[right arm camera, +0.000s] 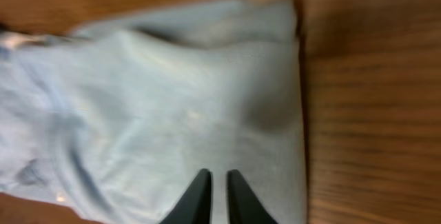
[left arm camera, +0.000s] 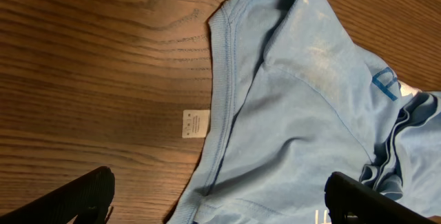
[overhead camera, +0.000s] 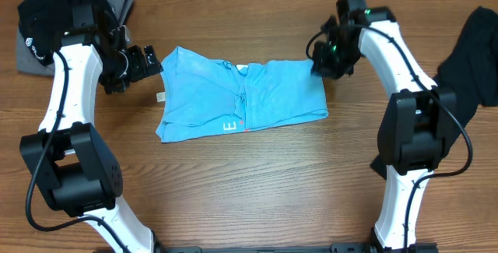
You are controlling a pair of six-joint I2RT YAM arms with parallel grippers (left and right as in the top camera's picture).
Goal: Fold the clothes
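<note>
Right wrist view showed our right pincer (right arm camera: 219,177) pressed almost together low over the shirt's (right arm camera: 172,107) right end, pinching nothing we could see; we judged it was on the move. Our left pincer (left arm camera: 219,182) hung spread wide over the ribbed hem (left arm camera: 222,100), placed to take it. The shirt lay part-folded on the counter (overhead camera: 257,198); a black garment (overhead camera: 476,58) waited well apart at its right edge.

I see a brown wood-grain table (overhead camera: 257,198) filling my views, its grain running left to right under even light.
</note>
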